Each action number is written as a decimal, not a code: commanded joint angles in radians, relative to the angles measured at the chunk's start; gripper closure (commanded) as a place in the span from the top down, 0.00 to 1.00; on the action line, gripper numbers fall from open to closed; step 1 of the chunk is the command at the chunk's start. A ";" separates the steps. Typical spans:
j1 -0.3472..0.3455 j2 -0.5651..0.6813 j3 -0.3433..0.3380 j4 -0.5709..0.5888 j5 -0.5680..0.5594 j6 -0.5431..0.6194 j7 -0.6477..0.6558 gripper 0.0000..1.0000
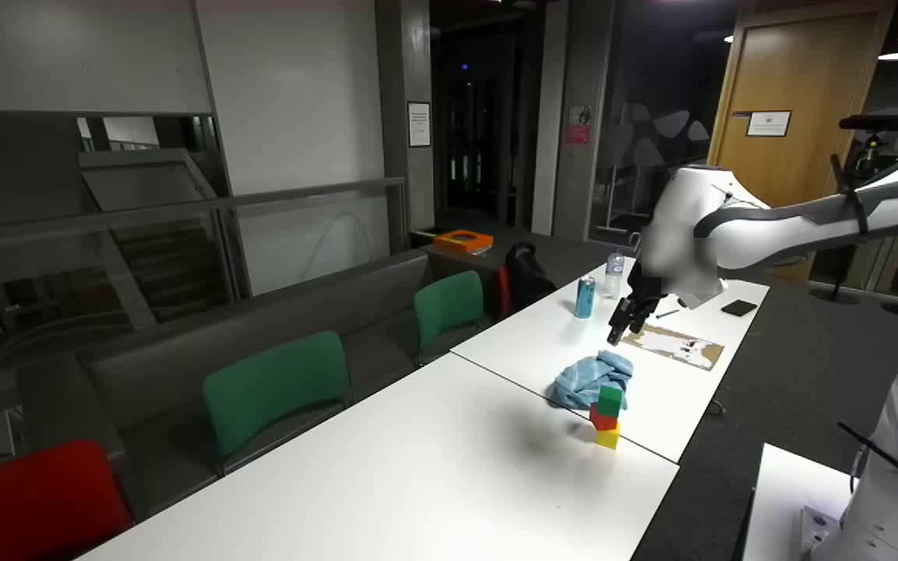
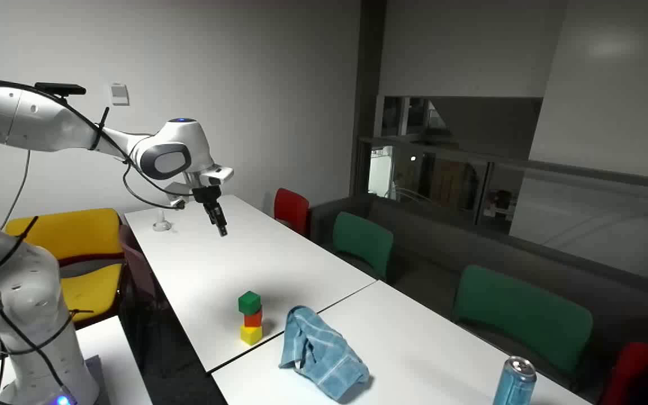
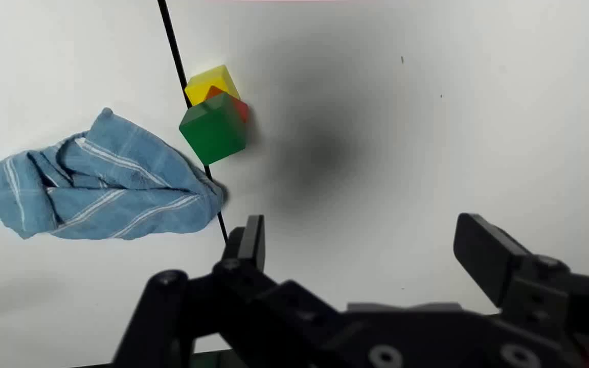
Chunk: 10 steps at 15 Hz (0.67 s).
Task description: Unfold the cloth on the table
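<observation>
While the cloth (image 3: 115, 204) lies crumpled: it sits just beside the block tower (image 3: 213, 122), a narrow strip of tabletop (image 3: 417, 153) showing between them, and one end seems to reach over the seam (image 3: 173, 46); the unfolding looks not yet begun.
Hand (image 3: 362, 225): fingers (image 3: 256, 245) spread wide with nothing between them, as the wrist view shows; it hangs higher than the block tower, touching neither that nor the cloth.
Block tower: green block (image 2: 250, 302) over red block (image 2: 253, 319) over yellow block (image 2: 251, 335), the red one out of line with the others, so even a light nudge could bring it down.
Cloth tip (image 3: 108, 117): one pokes out on the block tower's side and makes a tempting grip; reaching for it with the fingers this far apart might clip the green block.
Folds: layers overlap, so a pinch may take several at once and lift the whole heap instead of opening it.
Tabletop: with one hand and nothing pinning the cloth, a sideways pull may only slide the bunch along; pulled toward the block tower, it would probably strike the yellow block, so opening it away from there looks safer.
Can (image 2: 515, 382): well apart from the block tower, past the cloth; a long sweep that way might knock it, though its distance from the cloth makes that less likely.
</observation>
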 commanded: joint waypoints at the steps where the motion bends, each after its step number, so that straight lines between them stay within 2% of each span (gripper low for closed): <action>1: 0.002 0.000 -0.002 0.002 -0.001 -0.003 0.001 1.00; 6: 0.002 0.000 -0.002 0.002 -0.001 -0.003 0.001 1.00; 10: -0.024 0.037 -0.004 0.022 -0.155 -0.040 -0.112 1.00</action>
